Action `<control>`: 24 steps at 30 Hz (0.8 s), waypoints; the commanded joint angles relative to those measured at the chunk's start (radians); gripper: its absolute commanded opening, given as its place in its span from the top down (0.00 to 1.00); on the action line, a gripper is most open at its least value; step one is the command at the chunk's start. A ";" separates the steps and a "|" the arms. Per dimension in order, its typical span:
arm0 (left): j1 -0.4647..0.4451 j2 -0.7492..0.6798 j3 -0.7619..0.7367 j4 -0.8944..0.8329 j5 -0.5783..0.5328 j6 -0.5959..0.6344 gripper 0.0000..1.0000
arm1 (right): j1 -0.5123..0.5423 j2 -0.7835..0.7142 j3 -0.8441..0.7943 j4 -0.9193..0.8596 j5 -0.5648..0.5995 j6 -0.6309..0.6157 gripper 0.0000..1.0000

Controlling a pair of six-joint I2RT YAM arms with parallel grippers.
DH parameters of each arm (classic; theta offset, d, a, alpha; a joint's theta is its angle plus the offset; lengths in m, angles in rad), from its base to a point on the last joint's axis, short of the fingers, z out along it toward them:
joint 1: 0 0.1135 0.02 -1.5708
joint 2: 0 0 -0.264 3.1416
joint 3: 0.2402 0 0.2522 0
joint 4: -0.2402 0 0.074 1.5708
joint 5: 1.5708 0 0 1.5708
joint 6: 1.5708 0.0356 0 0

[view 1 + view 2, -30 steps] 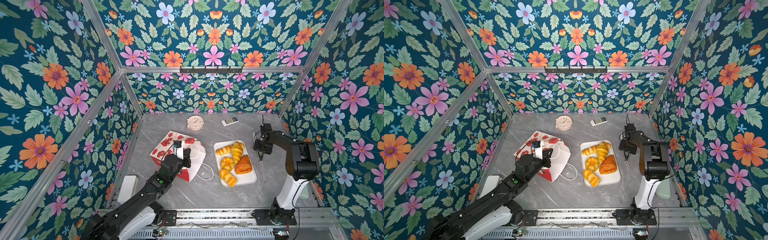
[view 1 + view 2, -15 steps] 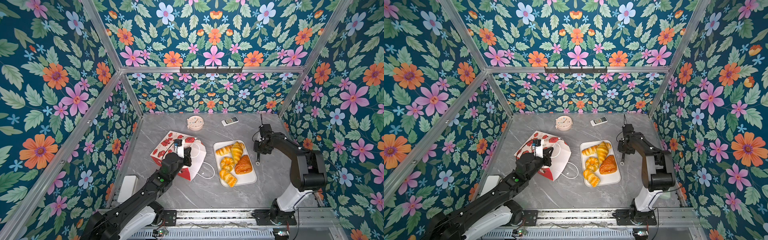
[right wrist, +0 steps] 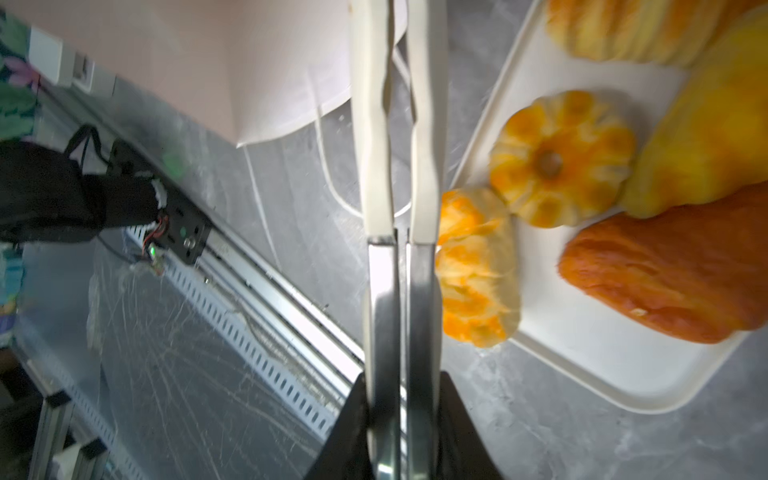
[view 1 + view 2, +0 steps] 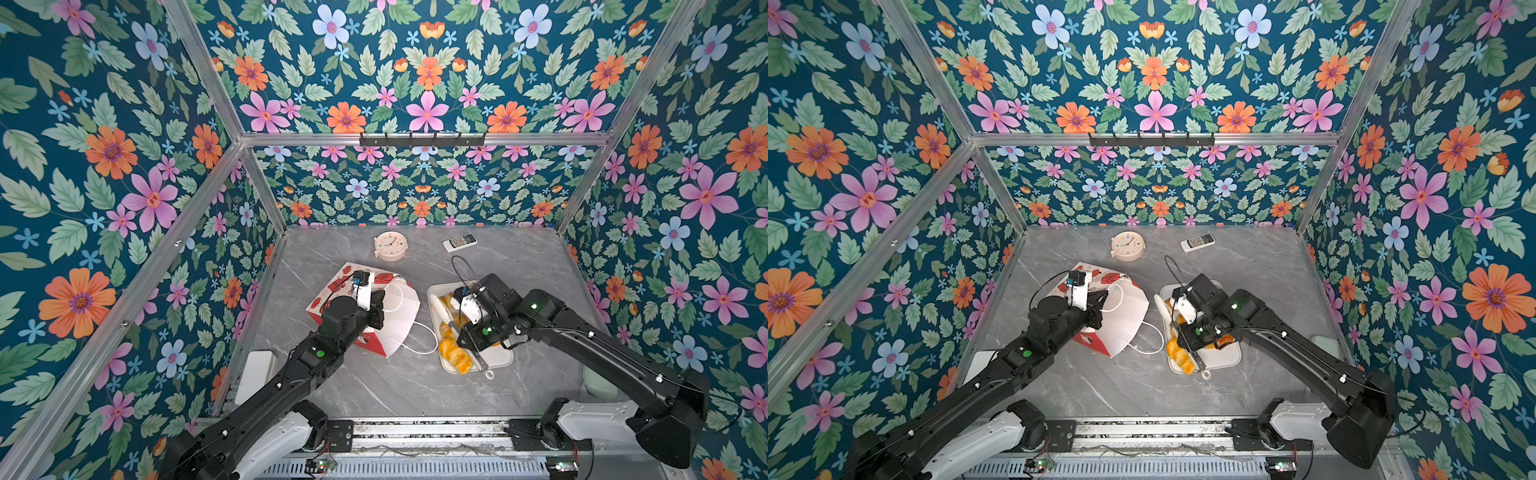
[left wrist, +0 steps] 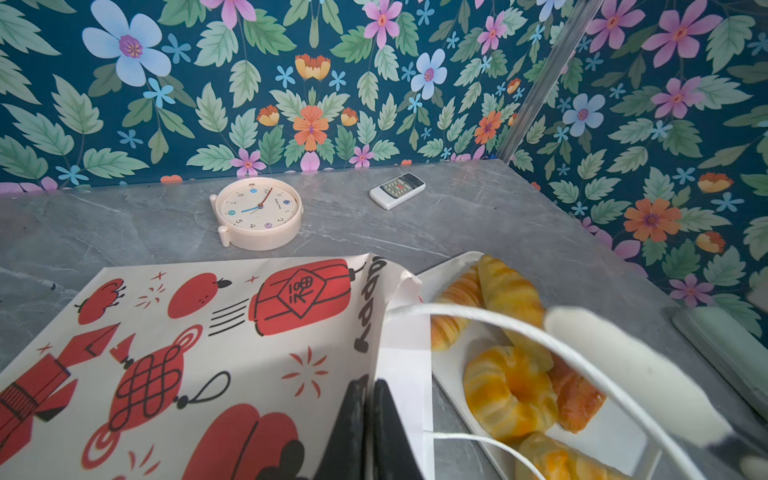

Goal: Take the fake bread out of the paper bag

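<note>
Looking at the fake bread (image 4: 455,357) first, I see several glossy pieces lying on a white tray (image 4: 500,359): a ring doughnut (image 3: 561,160), a brown pastry (image 3: 673,274) beside it, and yellow croissant shapes around them. From my feeds I cannot tell whether anything is inside the paper bag (image 4: 399,320). It lies on its side on the grey worktop (image 4: 415,386), just beside the tray at the tray's 9 o'clock. Its red-printed panel faces up and its white cord handles (image 5: 440,306) trail toward the tray.

My left gripper (image 5: 368,384) is clenched on the edge of the bag, the paper pinched between its two black fingers, as the left wrist view shows. My right gripper (image 3: 401,380) is clamped around a pair of tongs (image 3: 378,166), holding the metal arms. The white tips sit close together above the strip of worktop between bag and tray. In both top views the right arm reaches over the tray, covering much of it.

Farther out, a round cream clock (image 4: 390,246) lies flat near the back wall at the bag's 12 o'clock. A small white remote (image 4: 459,242) lies at the tray's 12 o'clock, well apart from both.
</note>
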 commanded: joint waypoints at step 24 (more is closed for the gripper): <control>-0.001 -0.111 0.025 -0.185 0.067 0.032 0.89 | 0.192 0.447 0.195 0.217 -0.044 0.051 0.61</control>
